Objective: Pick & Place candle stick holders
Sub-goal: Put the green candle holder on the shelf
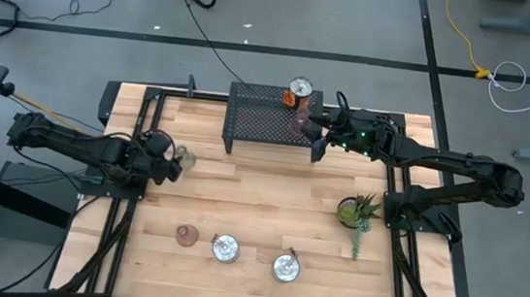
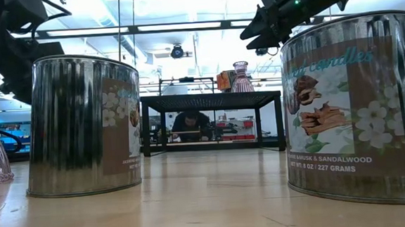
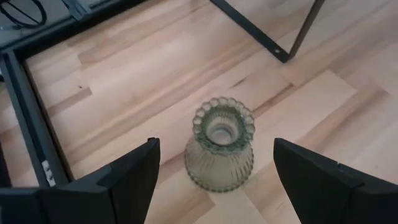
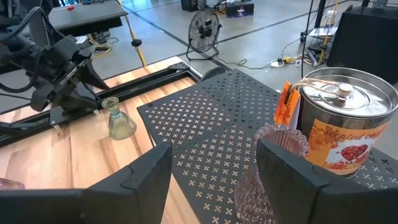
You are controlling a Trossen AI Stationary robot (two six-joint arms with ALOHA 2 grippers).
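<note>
A pale green candle stick holder stands on its wide base on the wooden table, also in the high view. My left gripper is open, one finger on either side of it, apart from it. A pinkish-brown holder stands on the black mesh rack, between the open fingers of my right gripper and close to one finger. It also shows in the low view. Another pinkish-brown holder stands on the table near the front. My right gripper has one finger in front of the side of the pinkish-brown holder on the rack. I cannot tell whether it touches the holder. The holder stands upright on the mesh.
A silvery tin stands on the rack beside the pink holder. Two more tins stand near the table's front edge. A green potted plant is at the right. Black frame rails run along the table's sides.
</note>
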